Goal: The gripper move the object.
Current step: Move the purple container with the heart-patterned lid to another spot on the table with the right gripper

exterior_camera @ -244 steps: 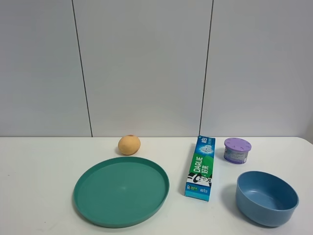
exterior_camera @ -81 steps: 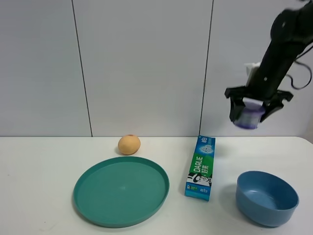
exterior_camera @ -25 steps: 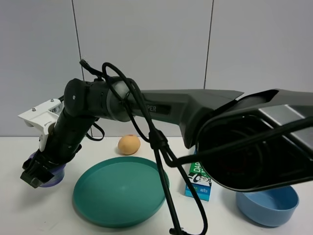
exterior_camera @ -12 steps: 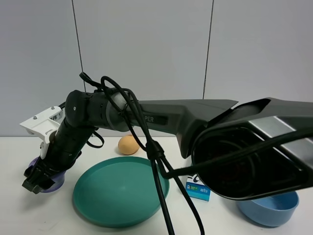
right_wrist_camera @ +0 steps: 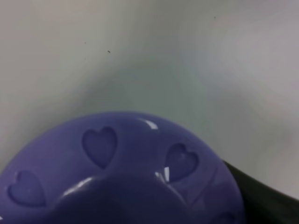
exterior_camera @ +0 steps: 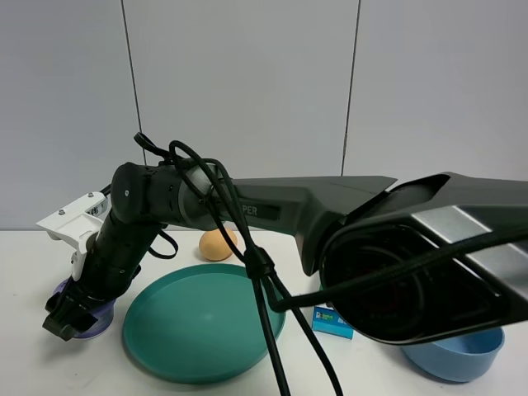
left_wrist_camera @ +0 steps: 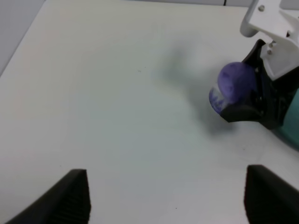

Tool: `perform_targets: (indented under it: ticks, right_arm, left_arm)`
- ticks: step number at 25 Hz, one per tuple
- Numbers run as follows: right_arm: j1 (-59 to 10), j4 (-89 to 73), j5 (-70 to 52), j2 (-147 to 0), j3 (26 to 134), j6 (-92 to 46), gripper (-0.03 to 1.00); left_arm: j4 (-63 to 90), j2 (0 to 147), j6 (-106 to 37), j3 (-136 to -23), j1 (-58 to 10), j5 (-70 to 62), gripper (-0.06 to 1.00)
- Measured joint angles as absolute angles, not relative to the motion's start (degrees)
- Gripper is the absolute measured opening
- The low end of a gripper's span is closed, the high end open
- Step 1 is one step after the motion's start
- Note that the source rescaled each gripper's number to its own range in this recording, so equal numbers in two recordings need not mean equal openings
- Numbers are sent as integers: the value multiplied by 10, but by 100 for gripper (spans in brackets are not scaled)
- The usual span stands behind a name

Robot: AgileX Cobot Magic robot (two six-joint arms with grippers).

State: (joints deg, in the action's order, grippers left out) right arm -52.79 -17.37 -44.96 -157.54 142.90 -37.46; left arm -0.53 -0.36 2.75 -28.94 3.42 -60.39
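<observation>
The lilac-lidded tub (exterior_camera: 89,318) is at the far left of the table, left of the teal plate, low at the table surface. My right gripper (exterior_camera: 73,312) has reached across from the right and is shut on it. In the left wrist view the tub (left_wrist_camera: 232,87) shows its purple lid and pale label between the right gripper's dark fingers (left_wrist_camera: 243,112). The lower part of the right wrist view is filled by the lid (right_wrist_camera: 117,177) with heart-shaped holes. My left gripper (left_wrist_camera: 168,200) is open and empty above bare table, apart from the tub.
A teal plate (exterior_camera: 198,330) lies at centre left. An orange-tan fruit (exterior_camera: 216,243) sits behind it. The right arm's black body crosses the whole scene and hides most of a toothpaste box (exterior_camera: 330,320). A blue bowl (exterior_camera: 454,363) is at the front right.
The right gripper, with the tub in it, has sunk lower towards the table at the far left and shifted slightly towards the front. The other objects have not moved.
</observation>
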Motion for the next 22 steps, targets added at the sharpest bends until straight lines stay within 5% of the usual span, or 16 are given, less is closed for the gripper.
perform_targets:
  ticks: [9, 18, 22]
  right_arm:
    - [-528, -174, -449, -1575, 1429, -375, 0]
    - [-528, -174, -449, -1575, 1430, -375, 15]
    - [-528, -174, -450, -1564, 1430, -364, 51]
  left_arm:
    - [-5, -4, 27, -289, 34, -604, 100]
    - [-5, -4, 27, -289, 34, -604, 100]
    - [-5, -4, 27, -289, 34, -604, 100]
